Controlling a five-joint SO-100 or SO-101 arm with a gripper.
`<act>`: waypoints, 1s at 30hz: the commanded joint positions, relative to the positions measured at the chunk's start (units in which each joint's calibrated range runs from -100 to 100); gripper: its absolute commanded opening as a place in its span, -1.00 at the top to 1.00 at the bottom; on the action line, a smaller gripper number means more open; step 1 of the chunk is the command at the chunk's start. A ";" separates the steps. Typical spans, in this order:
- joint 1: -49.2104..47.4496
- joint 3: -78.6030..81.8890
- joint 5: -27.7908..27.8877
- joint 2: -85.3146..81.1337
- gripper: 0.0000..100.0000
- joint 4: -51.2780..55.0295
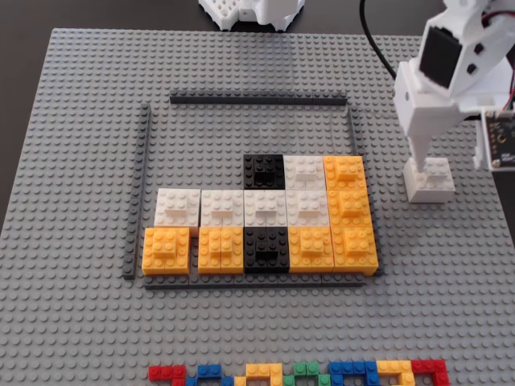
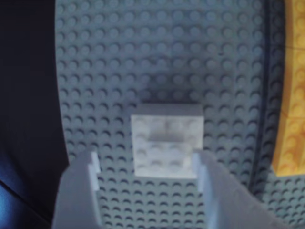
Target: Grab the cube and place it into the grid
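Observation:
The cube (image 1: 430,181) is a white square block with a smaller raised plate on top, standing on the grey baseplate to the right of the grid in the fixed view. My white gripper (image 1: 425,165) hangs right over it, one finger reaching down to its left top edge. In the wrist view the gripper (image 2: 147,158) is open; the cube (image 2: 167,143) lies just ahead of the fingertips, its near right corner beside the right finger (image 2: 205,171) and well clear of the left finger. The grid (image 1: 257,99) is a dark strip frame holding rows of white, orange and black blocks.
The grey studded baseplate (image 1: 72,161) covers the table. A row of small multicoloured bricks (image 1: 298,374) lies along its front edge. A white arm base (image 1: 249,12) stands at the back. Orange grid blocks (image 2: 290,119) show at the wrist view's right edge.

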 commanded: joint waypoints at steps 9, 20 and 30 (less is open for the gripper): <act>-1.08 -3.19 -0.44 -1.31 0.54 -0.81; -1.01 -1.11 0.15 -1.05 0.80 -1.35; -0.78 0.25 0.39 -1.83 0.85 -1.69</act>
